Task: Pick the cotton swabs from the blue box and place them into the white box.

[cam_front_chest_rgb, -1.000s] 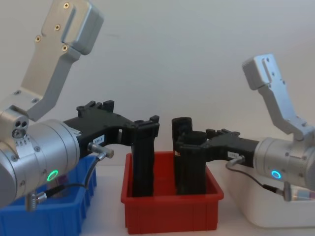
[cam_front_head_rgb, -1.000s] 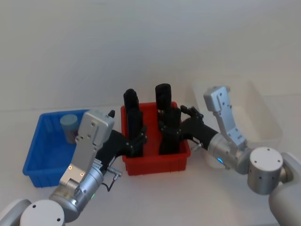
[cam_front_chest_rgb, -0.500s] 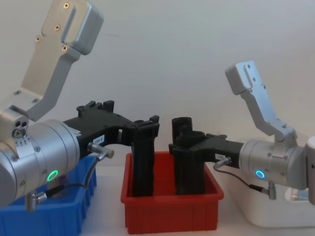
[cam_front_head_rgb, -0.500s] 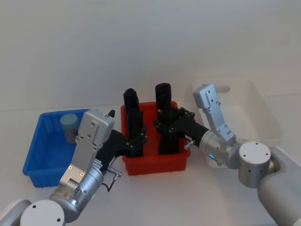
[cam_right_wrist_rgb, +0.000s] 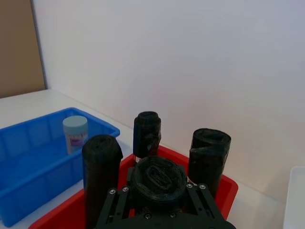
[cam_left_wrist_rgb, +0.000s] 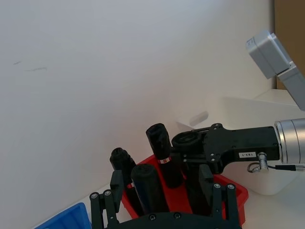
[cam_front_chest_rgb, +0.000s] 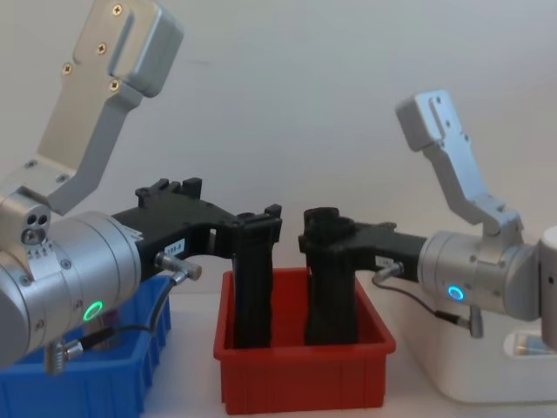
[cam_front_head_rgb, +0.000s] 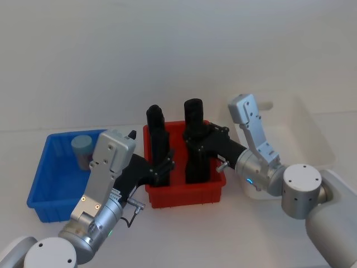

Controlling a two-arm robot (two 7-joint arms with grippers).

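Saw the left gripper's (cam_front_head_rgb: 165,165) fingers (cam_left_wrist_rgb: 102,210) spread wide around a tall black cylinder (cam_front_head_rgb: 158,144) in the red bin (cam_front_head_rgb: 184,195). Saw the right gripper (cam_front_head_rgb: 196,149) closing on the cylinder beside it. Found one cotton swab tub (cam_front_head_rgb: 82,149) upright in the far corner of the ribbed blue box (cam_front_head_rgb: 39,178): clear plastic, pale lid, pink label. Judged the pick not yet begun. Reckoned the next move as clamping the right gripper on its black cylinder, then carrying it across to the smooth white box (cam_front_head_rgb: 321,148).

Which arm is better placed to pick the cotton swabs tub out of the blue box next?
Left. The left gripper is nearer the blue box holding the cotton swabs; the right gripper sits farther off, over the red bin.
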